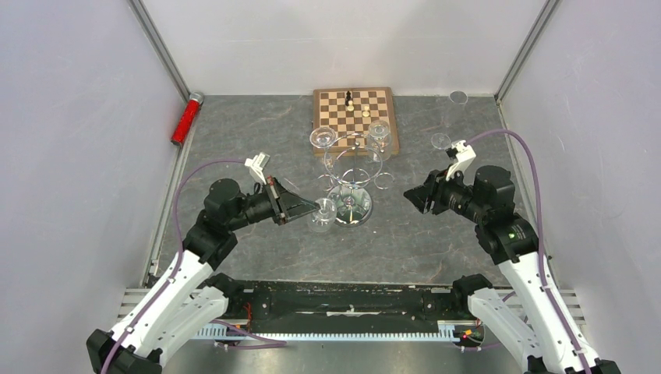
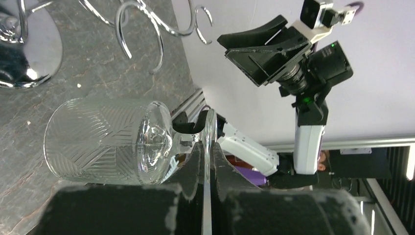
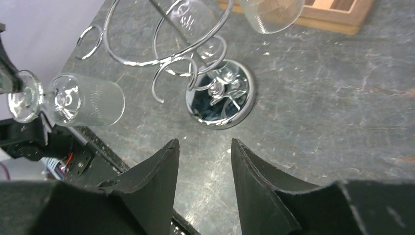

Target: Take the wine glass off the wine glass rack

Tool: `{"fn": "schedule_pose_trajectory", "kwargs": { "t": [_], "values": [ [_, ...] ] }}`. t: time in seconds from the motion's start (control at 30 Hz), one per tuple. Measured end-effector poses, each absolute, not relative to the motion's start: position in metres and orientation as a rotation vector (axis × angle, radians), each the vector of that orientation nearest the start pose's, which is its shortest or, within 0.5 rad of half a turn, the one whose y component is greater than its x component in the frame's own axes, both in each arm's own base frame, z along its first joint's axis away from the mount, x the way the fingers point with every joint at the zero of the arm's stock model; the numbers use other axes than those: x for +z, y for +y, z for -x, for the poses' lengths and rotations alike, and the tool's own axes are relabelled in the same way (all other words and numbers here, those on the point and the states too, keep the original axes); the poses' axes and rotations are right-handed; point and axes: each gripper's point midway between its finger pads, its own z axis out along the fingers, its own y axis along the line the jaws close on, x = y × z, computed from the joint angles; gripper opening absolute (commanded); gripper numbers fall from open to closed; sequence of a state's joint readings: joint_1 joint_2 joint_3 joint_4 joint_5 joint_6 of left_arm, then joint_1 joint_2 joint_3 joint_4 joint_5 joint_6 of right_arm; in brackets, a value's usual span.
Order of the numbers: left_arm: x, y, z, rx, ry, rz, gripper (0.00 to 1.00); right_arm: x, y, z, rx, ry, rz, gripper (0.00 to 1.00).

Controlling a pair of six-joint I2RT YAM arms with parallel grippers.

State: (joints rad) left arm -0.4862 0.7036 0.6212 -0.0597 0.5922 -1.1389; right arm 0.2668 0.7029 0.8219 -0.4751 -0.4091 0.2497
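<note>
The left claw (image 1: 316, 207) is pinching the clear ribbed wine glass (image 1: 323, 216) by its foot, holding it upside down just beside the mirrored base of the shiny chrome wire rack (image 1: 355, 207) and free of its loops, so the taking-off is looking done to me (only setting it down could be remaining). The right claw (image 1: 413, 199) is hovering spread and empty. The held glass is carrying nothing, and two more clear glasses (image 1: 322, 139) are hanging empty on the rack's far side.

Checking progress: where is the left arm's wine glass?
Top view: the wine glass, in the left end effector, is left of the rack, off its loops.
</note>
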Motion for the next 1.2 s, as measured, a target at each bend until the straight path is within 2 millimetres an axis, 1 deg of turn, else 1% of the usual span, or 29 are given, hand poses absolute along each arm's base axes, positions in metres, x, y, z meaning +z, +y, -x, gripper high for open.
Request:
{"fn": "schedule_pose_trajectory", "kwargs": {
  "t": [0.13, 0.27, 0.4, 0.5, 0.67, 0.77, 0.87, 0.97, 1.07, 1.13, 1.2],
  "values": [
    [0.271, -0.24, -0.161, -1.618, 2.044, 0.054, 0.02, 0.25, 0.15, -0.214, 0.791, 1.973, 0.329, 0.48],
    [0.265, -0.247, -0.147, -1.592, 2.085, -0.054, 0.02, 0.253, 0.154, -0.202, 0.844, 1.971, 0.349, 0.48],
    [0.267, -0.261, -0.128, -1.565, 2.113, -0.204, 0.02, 0.255, 0.158, -0.19, 0.898, 1.972, 0.359, 0.48],
    [0.271, -0.269, -0.12, -1.536, 2.111, -0.299, 0.02, 0.253, 0.162, -0.183, 0.944, 1.984, 0.362, 0.48],
    [0.279, -0.287, -0.11, -1.451, 2.09, -0.458, 0.02, 0.239, 0.171, -0.169, 1.045, 2.045, 0.351, 0.48],
    [0.285, -0.301, -0.101, -1.402, 2.064, -0.58, 0.02, 0.24, 0.177, -0.162, 1.1, 2.06, 0.341, 0.5],
    [0.291, -0.31, -0.092, -1.351, 2.016, -0.69, 0.02, 0.243, 0.181, -0.156, 1.149, 2.067, 0.33, 0.51],
    [0.294, -0.315, -0.083, -1.298, 1.965, -0.778, 0.02, 0.243, 0.186, -0.15, 1.212, 2.067, 0.302, 0.52],
    [0.295, -0.319, -0.075, -1.242, 1.917, -0.852, 0.02, 0.238, 0.19, -0.143, 1.284, 2.077, 0.255, 0.53],
    [0.293, -0.322, -0.069, -1.21, 1.89, -0.898, 0.02, 0.236, 0.192, -0.138, 1.33, 2.088, 0.219, 0.54],
    [0.29, -0.324, -0.064, -1.173, 1.867, -0.935, 0.02, 0.239, 0.194, -0.137, 1.366, 2.089, 0.189, 0.54]
  ]
}}
